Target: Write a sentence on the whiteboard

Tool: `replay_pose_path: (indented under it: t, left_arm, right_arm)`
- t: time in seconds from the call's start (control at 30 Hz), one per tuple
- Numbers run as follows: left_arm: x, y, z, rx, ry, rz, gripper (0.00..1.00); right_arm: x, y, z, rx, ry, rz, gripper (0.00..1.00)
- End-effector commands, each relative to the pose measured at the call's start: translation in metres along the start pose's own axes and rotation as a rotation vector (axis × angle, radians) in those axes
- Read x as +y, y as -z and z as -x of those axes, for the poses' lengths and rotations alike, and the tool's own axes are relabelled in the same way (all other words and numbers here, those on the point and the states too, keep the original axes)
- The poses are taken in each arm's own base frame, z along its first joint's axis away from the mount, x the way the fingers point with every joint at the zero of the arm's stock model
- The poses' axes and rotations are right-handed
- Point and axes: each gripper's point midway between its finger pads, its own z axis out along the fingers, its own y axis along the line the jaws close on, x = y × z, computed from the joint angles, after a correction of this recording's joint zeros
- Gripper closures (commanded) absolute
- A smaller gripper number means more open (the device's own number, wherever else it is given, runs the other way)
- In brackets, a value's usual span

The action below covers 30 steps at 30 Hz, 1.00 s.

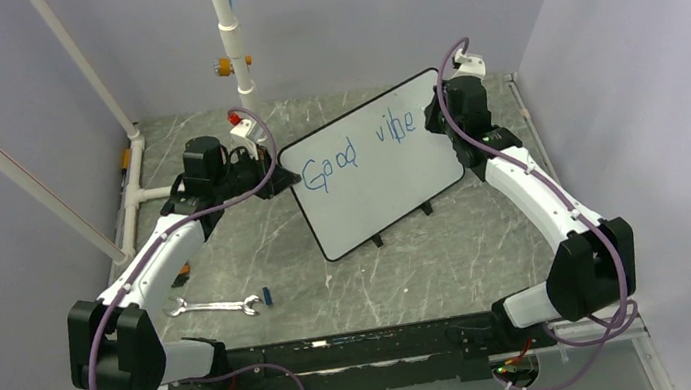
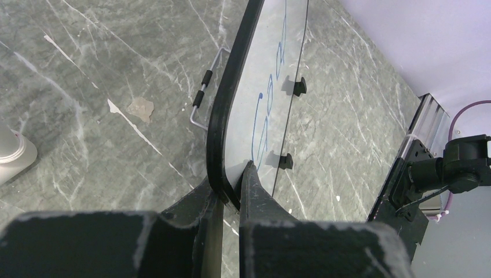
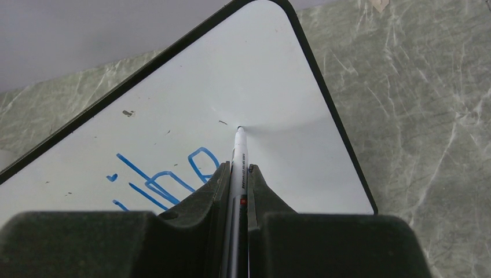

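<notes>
The whiteboard (image 1: 376, 186) stands tilted in the middle of the table, with its thin black frame (image 2: 222, 110) seen edge-on in the left wrist view. The sentence (image 1: 356, 151), in blue, reads "Good vibe". My left gripper (image 1: 279, 177) is shut on the board's left edge, one finger on each face (image 2: 231, 186). My right gripper (image 1: 435, 121) is at the upper right corner, shut on a white marker (image 3: 239, 152). The marker's tip touches the white surface (image 3: 278, 87) just right of the last blue letters (image 3: 168, 176).
A silver wrench (image 1: 213, 305) and a small blue cap (image 1: 266, 294) lie near the left arm. White pipes (image 1: 230, 39) rise at the back and left. A wire stand (image 2: 202, 95) sticks out behind the board. Small black feet (image 1: 427, 208) show along its lower edge.
</notes>
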Motion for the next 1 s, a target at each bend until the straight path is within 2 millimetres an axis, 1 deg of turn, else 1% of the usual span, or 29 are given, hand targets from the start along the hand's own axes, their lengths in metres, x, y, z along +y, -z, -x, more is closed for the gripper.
replay_pose_path:
  t: [0.0, 0.3, 0.6, 0.97]
  left_arm:
    - [0.037, 0.004, 0.0, 0.014, -0.167, 0.168, 1.0]
    - [0.036, 0.004, -0.001, 0.017, -0.168, 0.167, 1.0]
    - [0.036, 0.004, -0.002, 0.019, -0.167, 0.168, 1.0]
    - [0.037, 0.002, -0.004, 0.025, -0.168, 0.171, 1.0]
  right_arm:
    - [0.019, 0.0, 0.031, -0.077, -0.031, 0.071, 1.0]
    - [0.026, -0.002, 0.024, -0.05, -0.032, 0.113, 1.0]
    - [0.028, -0.003, 0.01, -0.017, -0.039, 0.135, 1.0]
    - [0.019, -0.003, -0.013, 0.017, -0.048, 0.124, 1.0]
